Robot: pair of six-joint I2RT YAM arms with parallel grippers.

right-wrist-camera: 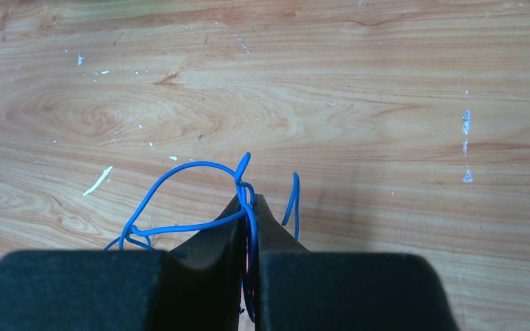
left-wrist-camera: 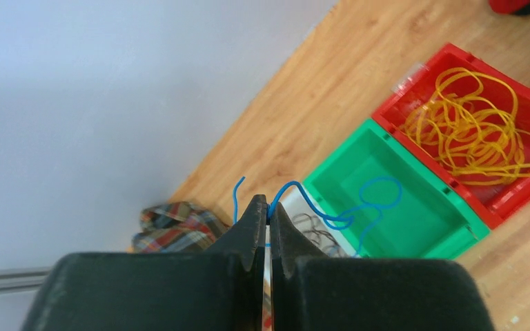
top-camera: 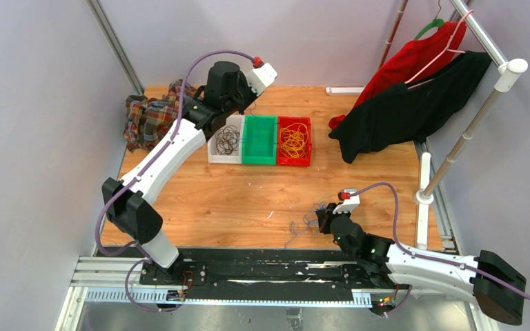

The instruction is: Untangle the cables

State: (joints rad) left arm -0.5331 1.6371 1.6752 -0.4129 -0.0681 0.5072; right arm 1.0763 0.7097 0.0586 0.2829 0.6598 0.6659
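Tightly inside right gripper (right-wrist-camera: 248, 200), blue cable (right-wrist-camera: 243, 178)

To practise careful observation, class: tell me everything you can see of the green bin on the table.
The green bin is a rectangular, open-topped tub, seemingly plastic, upright on the wooden table. It sits mid-row, flush between the white bin and the red bin. Seen from above its floor looks bare; a blue cable pinched in the shut left claw dangles across it, touching or not I cannot tell.

White bin (top-camera: 224, 159), green bin (top-camera: 259, 147), red bin (top-camera: 295, 163) in row on table (top-camera: 248, 200). Checked cloth (top-camera: 148, 118) back left. Clothes (top-camera: 404, 110) hang right.
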